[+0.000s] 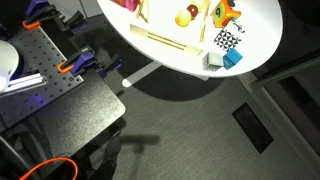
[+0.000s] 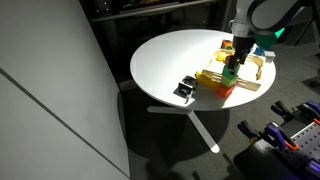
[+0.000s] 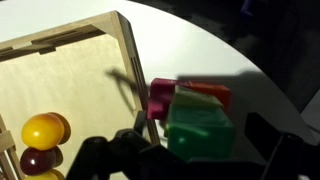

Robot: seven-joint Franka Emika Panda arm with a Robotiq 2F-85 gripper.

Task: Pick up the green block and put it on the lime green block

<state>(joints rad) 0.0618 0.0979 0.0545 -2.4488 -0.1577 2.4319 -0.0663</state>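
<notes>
- While the gripper hangs low over a cluster of blocks on the white table, its jaws stand wide, one finger on each side of the green block.
- Whether the pads touch the block: cannot tell, as the fingers are in shadow.
- Just beyond the green block, on the far side from the wrist: red block.
- Left of the gripper in the wrist view: wooden tray with a yellow ball inside.
- Lime block stands by an orange piece; its place relative to the gripper is unclear.
- Checkered piece and blue cube lie near each other. No writing is legible on them.
</notes>
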